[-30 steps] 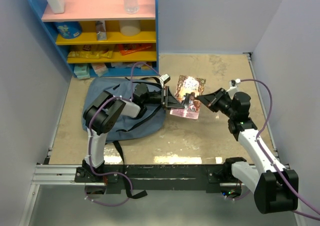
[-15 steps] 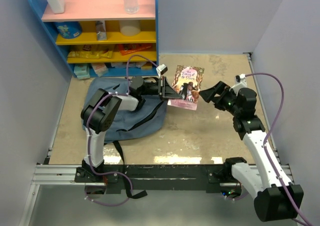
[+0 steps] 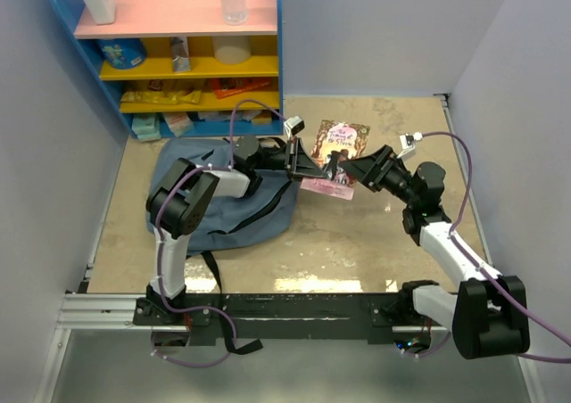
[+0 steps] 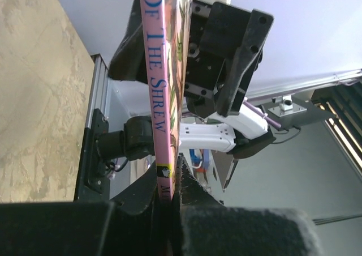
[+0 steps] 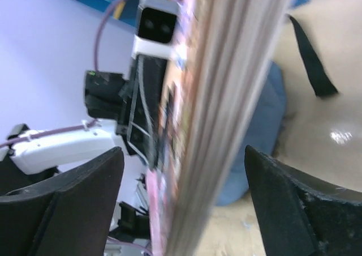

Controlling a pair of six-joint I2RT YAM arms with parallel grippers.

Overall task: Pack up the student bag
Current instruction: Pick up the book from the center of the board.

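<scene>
**A:** Counter (image 3: pixel 357 242) from overhead?

**B:** Student bag (image 3: pixel 259 217) lies flat, left of centre. Book (image 3: pixel 341 146) is held up just right of it, with bare counter around.

**A:** Wrist cams?

**B:** Left fingers (image 4: pixel 189 191) clamp the end of the pink spine. Right fingers (image 5: pixel 294 210) are spread, straddling the page edge. Left arm (image 3: pixel 223 182) and right arm (image 3: pixel 446 242) both reach inward.

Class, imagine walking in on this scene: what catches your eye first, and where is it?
A pink book held up in the middle of the view, the left pincer shut on one edge and the right pincer open around the opposite edge. Then the blue backpack, lying flat at left.
</scene>
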